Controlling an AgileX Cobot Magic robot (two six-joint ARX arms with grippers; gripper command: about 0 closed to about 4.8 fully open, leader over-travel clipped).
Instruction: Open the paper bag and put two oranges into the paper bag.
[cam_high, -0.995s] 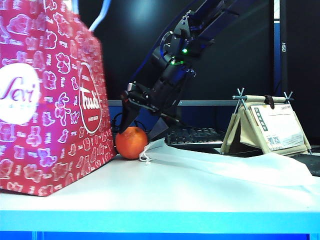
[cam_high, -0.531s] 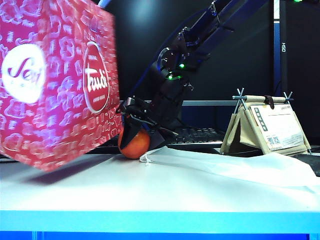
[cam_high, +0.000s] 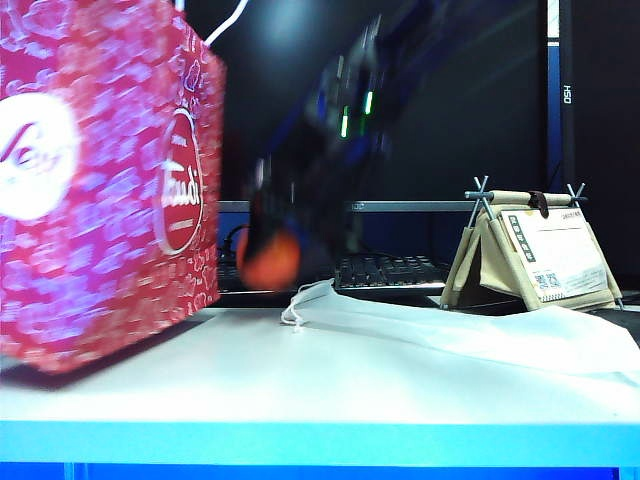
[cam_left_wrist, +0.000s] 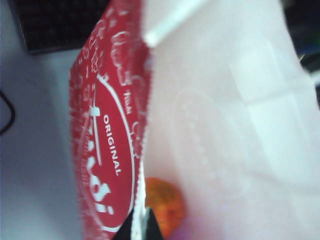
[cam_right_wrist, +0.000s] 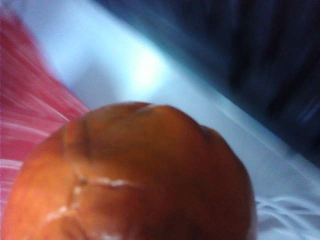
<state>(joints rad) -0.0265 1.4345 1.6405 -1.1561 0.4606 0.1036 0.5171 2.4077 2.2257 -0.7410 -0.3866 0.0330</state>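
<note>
The left gripper (cam_left_wrist: 139, 227) is pinched shut on the rim of the large magenta-red paper bag with white bear prints (cam_high: 100, 190), one round orange (cam_left_wrist: 164, 206) inside. The right gripper (cam_high: 270, 255) clasps a second glossy orange (cam_high: 268, 260) just above the white table (cam_high: 330, 380), beside the bag.

Flat white fabric bag (cam_high: 470, 335) with drawstring, lying on the white table (cam_high: 300, 400). Black keyboard (cam_high: 390, 272) behind it. Beige tent-shaped desk calendar (cam_high: 535, 250) at right.
</note>
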